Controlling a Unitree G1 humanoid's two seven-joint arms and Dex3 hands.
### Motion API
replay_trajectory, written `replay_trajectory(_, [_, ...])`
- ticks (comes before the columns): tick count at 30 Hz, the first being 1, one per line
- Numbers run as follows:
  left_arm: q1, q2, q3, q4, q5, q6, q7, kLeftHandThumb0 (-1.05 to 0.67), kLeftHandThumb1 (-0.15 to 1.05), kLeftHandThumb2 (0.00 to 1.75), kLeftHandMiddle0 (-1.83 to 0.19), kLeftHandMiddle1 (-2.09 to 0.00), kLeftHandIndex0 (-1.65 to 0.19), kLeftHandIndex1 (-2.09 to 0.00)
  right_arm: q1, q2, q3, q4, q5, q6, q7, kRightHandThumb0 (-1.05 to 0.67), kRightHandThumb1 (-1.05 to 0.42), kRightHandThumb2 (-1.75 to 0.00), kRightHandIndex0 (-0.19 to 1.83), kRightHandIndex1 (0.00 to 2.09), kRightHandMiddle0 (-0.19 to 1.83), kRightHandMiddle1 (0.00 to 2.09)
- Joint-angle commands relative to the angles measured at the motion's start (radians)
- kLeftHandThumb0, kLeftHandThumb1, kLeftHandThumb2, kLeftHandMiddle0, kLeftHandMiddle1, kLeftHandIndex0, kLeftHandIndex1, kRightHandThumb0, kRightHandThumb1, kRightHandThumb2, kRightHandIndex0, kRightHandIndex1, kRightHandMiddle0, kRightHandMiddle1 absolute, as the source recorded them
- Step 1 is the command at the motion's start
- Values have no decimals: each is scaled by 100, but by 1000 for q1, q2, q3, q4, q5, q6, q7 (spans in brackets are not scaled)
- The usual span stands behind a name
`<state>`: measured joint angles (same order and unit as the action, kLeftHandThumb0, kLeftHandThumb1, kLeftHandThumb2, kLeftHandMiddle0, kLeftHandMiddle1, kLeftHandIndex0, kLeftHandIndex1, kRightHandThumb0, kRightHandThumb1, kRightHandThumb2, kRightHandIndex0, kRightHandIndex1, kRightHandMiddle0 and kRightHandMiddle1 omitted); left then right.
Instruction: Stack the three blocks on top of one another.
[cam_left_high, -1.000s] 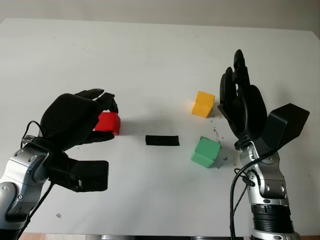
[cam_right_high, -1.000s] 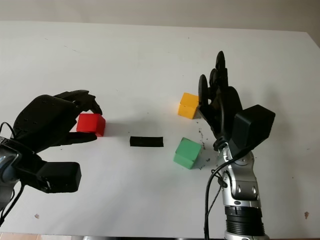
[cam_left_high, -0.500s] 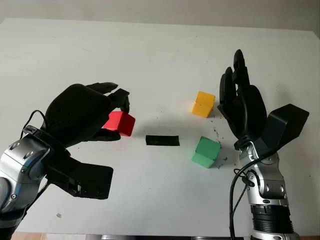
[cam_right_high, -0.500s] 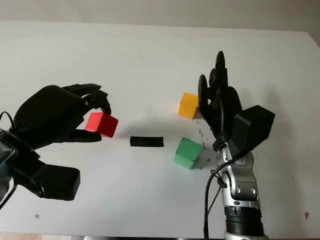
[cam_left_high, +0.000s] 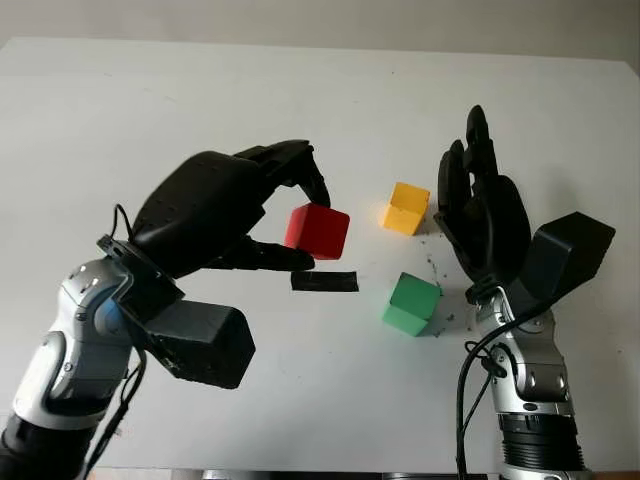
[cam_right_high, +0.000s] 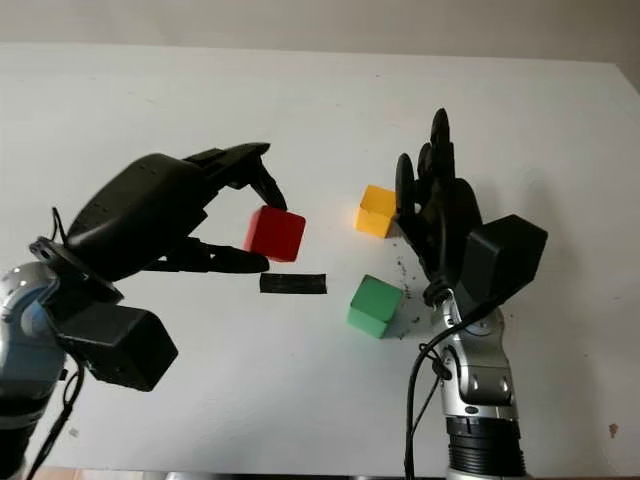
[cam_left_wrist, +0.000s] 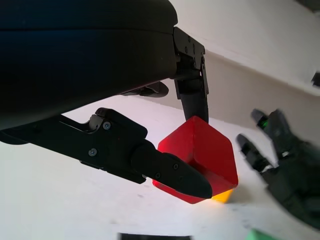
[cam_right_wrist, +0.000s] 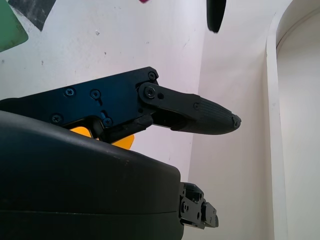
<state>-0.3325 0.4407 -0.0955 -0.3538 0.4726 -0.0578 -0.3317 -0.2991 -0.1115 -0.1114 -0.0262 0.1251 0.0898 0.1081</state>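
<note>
Fingers (cam_left_wrist: 172, 172) of the left hand (cam_left_high: 225, 205) are clenched on the red block (cam_left_high: 317, 230): one finger presses its lower near face, another bears on its top edge from the far side. The block is tilted, one corner downward, and is carried clear of the desk (cam_left_high: 200, 90), above and just behind the black strip (cam_left_high: 324, 281) that lies flat on the surface.

The right hand (cam_left_high: 485, 215) stands released and upright at the right side, holding nothing. It is just beside the yellow block (cam_left_high: 406, 208) and the green block (cam_left_high: 411, 304), both of which sit on the desk, apart from each other and unstacked. Small dark specks mark the desk around the green block.

Step in hand, as judged: transport of the first block toward the black strip. No stack is yet begun; all three blocks are separate.

Next move, as judged: the left hand needs to bring the red block over the black strip, as the base of the stack, level it so a flat face points down, line up its edges with the strip, lower until it rests there, then release. The tilt needs correcting before contact, or the block may seat on an edge. The right hand stands close to both other blocks and may need to give room.
</note>
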Motion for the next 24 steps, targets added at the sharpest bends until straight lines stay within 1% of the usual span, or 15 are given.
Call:
replay_trajectory(1, [4, -37, -11, 18, -12, 26, 23, -43, 105, 11, -26, -3, -22, -160, 11, -4, 3, -27, -3, 7, -4, -66, -105, -62, -19, 0, -19, 0])
replay_trajectory(3, [23, -81, -27, 57, -28, 43, 47, -42, 105, 13, -23, -3, -20, -165, 12, -5, 3, -28, -4, 5, -3, -67, -105, -62, -19, 0, -19, 0])
replay_trajectory(5, [42, -117, -48, 92, -36, 53, 72, -40, 105, 16, -19, -2, -13, -168, 14, -5, 0, -29, 1, 4, 1, -66, -105, -62, -19, 0, -19, 0])
replay_trajectory(9, [63, -145, -79, 128, -15, 57, 111, -38, 105, 18, -16, -2, -9, -171, 16, -9, -1, -34, 3, 9, 4, -65, -105, -62, -19, 0, -19, 0])
replay_trajectory(14, [85, -154, -113, 154, 19, 53, 137, -38, 105, 21, -14, -3, -5, -189, 19, -10, -5, -42, 6, 15, 9, -64, -105, -63, -19, 0, -19, 0])
replay_trajectory(18, [102, -138, -146, 162, 78, 54, 149, -38, 105, 20, -13, -4, -7, -189, 15, -4, -4, -36, 1, 10, 2, -65, -105, -62, -19, 0, -19, 0])
replay_trajectory(24, [125, -124, -166, 169, 116, 31, 165, -40, 105, 17, -12, -4, -10, -189, 8, -8, -4, -30, 4, 14, 5, -64, -105, -63, -19, 0, -19, 0])
